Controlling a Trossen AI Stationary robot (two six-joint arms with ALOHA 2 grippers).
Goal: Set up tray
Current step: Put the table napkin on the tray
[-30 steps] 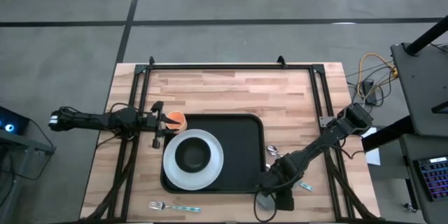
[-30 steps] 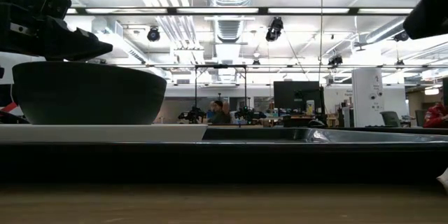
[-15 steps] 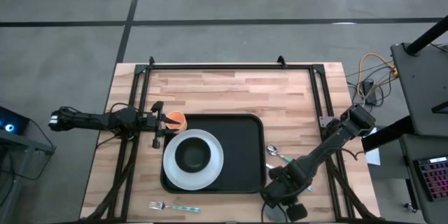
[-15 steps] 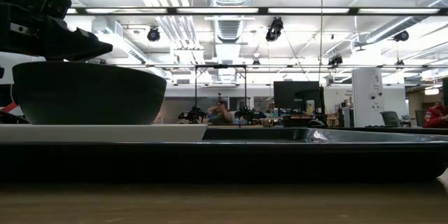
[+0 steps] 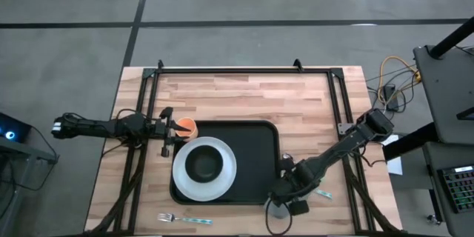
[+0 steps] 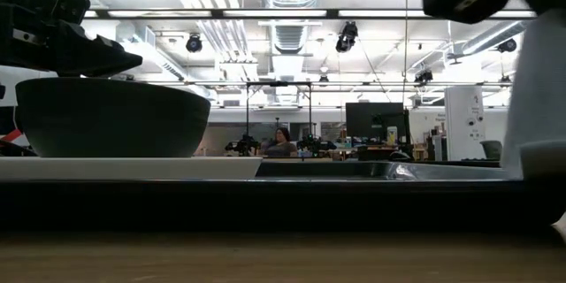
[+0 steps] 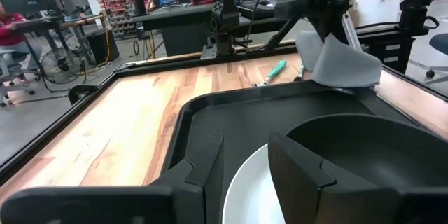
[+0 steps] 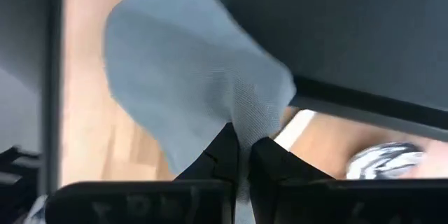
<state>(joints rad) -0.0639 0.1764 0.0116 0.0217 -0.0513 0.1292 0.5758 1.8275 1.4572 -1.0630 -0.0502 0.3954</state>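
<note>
The black tray [image 5: 255, 141] lies mid-table and bears a white plate [image 5: 222, 181] with a dark bowl [image 5: 204, 163] on it. By the tray's near right corner, my right gripper [image 5: 285, 192] points down, shut on a grey cloth napkin [image 7: 339, 66]. The napkin also shows in the low view [image 6: 541, 97]. My left gripper [image 7: 245, 157] waits open at the tray's far left corner, level, beside an orange cup [image 5: 187, 127]. My right gripper pinches a raised peak of the napkin [image 8: 236, 115] between its two fingers [image 8: 222, 155], coming from above and pointing down. The cloth spreads out slack below the fingers like a tent. I cannot tell whether its lower edge [image 7: 350, 84] still touches the table.
A spoon [image 5: 289, 159] and a teal-handled utensil [image 5: 324, 192] lie on the wood right of the tray. A teal-handled fork [image 5: 184, 219] lies near the front edge. A black frame [image 5: 237, 69] borders the bare wood behind the tray.
My right gripper has shut on the napkin near the table's front edge, rolled its wrist and risen, shifting a little toward the tray. The napkin's pinched part has come up with it, and the cloth now shows at the right of the low view.
</note>
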